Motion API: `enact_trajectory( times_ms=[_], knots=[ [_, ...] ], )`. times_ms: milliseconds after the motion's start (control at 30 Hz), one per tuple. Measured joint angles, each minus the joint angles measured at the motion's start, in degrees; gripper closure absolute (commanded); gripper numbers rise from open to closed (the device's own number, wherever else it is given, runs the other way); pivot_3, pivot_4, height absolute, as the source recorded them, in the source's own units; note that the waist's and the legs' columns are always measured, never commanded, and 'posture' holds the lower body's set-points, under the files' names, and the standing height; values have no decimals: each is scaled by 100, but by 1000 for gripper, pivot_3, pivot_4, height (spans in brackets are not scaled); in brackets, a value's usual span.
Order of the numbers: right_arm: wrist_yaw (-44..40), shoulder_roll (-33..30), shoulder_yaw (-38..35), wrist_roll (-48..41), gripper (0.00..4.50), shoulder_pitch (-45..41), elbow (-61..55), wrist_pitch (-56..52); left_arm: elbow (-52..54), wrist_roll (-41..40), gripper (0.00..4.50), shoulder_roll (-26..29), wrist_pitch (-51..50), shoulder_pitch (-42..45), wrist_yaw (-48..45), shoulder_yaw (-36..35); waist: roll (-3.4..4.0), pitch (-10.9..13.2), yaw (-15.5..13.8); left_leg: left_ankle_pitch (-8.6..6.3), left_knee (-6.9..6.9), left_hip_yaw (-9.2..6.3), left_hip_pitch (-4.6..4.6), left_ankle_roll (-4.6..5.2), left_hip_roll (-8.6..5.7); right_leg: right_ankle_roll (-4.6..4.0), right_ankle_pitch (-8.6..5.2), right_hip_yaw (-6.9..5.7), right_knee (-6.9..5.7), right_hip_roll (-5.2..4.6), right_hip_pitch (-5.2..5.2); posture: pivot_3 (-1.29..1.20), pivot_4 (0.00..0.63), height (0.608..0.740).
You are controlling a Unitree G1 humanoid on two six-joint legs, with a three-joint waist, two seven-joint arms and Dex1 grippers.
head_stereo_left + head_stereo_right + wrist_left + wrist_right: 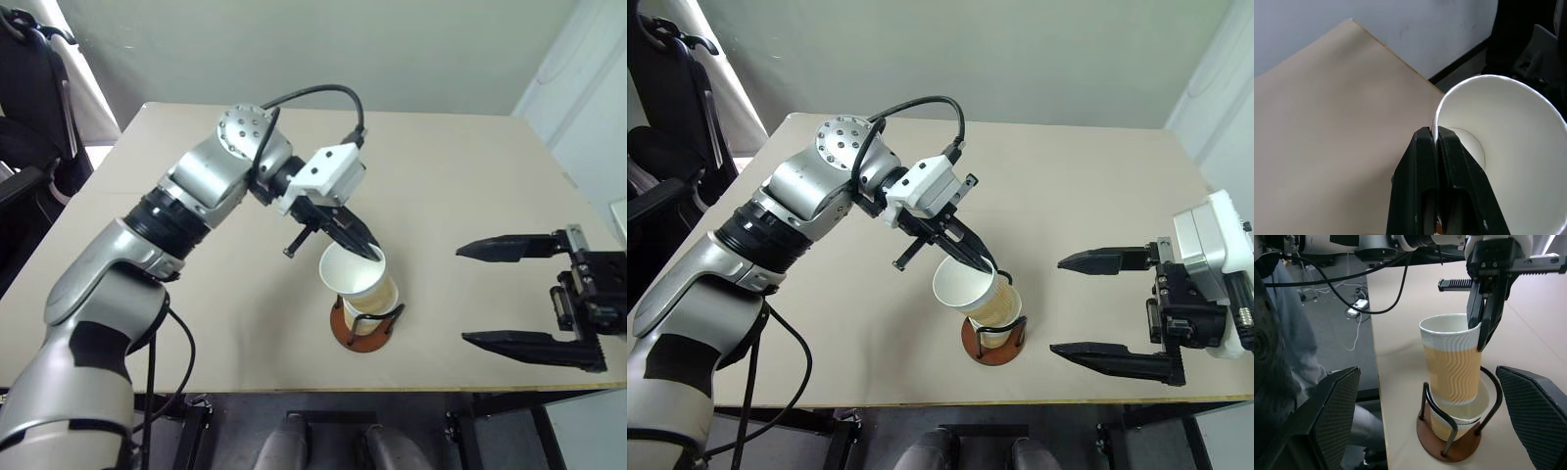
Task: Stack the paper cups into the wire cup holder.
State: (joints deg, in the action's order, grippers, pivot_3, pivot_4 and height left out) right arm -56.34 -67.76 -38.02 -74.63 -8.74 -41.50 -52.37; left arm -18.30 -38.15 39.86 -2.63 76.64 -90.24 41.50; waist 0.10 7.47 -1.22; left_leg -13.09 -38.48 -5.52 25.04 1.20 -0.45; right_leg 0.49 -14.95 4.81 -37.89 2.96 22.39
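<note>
Both eye views look down from the head over the counter [470, 186]. Each wrist view sits close, and all share the held cup [1452, 362].

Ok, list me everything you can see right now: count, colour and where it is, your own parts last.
held cup: one, yellow-tan with a white rim and inside, pinched at its rim, its base entering the stack in the holder
cups in holder: at least one, same colours; exact count hidden
wire cup holder: one, reddish-brown disc base with black wire hoops, near the table's front edge
table: one, beige, under it all
cables: several, black, on the floor beside the table
person: one, in grey, beside the table
left pincer: black, shut on the held cup's rim
right pincer: black, open, empty, to the right of the holder
</note>
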Motion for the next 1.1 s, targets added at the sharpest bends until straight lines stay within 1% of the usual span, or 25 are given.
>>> enact_trajectory(
  times_ms=[133,300,333,400,533,733,867,900,933,967,1033,1100],
  knots=[
    [40,0,0,-34,0,23,-34,9,9,89,4475,17,13,1,-1,9,0,0,0,0,-3,0,0,0,0,3,0,0,-1,0,-1,0,150,740],
    [132,-4,31,-50,0,19,-50,62,-208,712,4475,-272,137,-16,-5,-2,0,0,-13,-7,-23,0,2,12,-1,12,3,1,0,0,-7,0,150,740],
    [134,-5,36,-43,0,20,-49,67,-246,817,4072,-316,200,-29,-5,-17,0,0,-12,-9,-25,1,2,14,-1,13,4,1,0,0,-8,0,150,740],
    [134,-7,55,-26,0,20,-48,75,-385,1004,3562,-428,347,-65,-6,-96,0,0,-12,-10,-28,1,2,16,-1,14,4,1,-1,0,-10,0,150,740],
    [134,-9,83,60,0,23,-47,83,-537,1222,2116,-597,419,-108,-7,-267,0,0,-14,-14,-38,1,6,22,-1,15,5,1,-2,0,-11,0,150,740],
    [101,-14,114,191,0,39,-23,123,-652,1569,26,-1038,443,-211,0,-822,0,0,-19,-22,-58,1,14,31,-4,26,8,1,-1,-1,-13,0,150,740],
    [-130,-68,377,380,0,19,123,216,-507,1580,26,-1003,119,-340,22,-1367,1,0,-17,-22,-58,3,13,31,-4,27,8,1,-3,-1,-13,0,150,740],
    [-230,-81,467,463,0,2,183,269,-431,1568,26,-931,-14,-385,25,-1488,2,-1,-16,-22,-58,4,11,31,-4,27,8,1,-3,-1,-13,0,150,740],
    [-405,-113,679,626,0,-64,295,376,-285,1518,26,-726,-185,-526,23,-1683,4,-2,11,-22,-56,5,8,31,-3,27,8,2,-4,-1,-13,0,150,740],
    [-585,-134,860,836,0,-75,445,484,-160,1473,26,-340,-337,-738,13,-1905,5,-3,59,-21,-55,12,3,29,0,27,8,4,-4,0,-9,0,150,740],
    [-982,-159,1265,1364,0,-57,958,749,-92,1472,26,673,-656,-1391,18,-2503,11,-6,180,-18,-39,15,-8,24,5,27,8,12,-4,6,-3,0,150,740],
    [-1277,-151,1458,1770,0,-83,1517,1003,148,1452,26,1432,-957,-2203,91,-3052,19,-10,205,-14,-33,15,-7,18,5,27,8,13,-4,7,4,0,150,740]
  ],
)
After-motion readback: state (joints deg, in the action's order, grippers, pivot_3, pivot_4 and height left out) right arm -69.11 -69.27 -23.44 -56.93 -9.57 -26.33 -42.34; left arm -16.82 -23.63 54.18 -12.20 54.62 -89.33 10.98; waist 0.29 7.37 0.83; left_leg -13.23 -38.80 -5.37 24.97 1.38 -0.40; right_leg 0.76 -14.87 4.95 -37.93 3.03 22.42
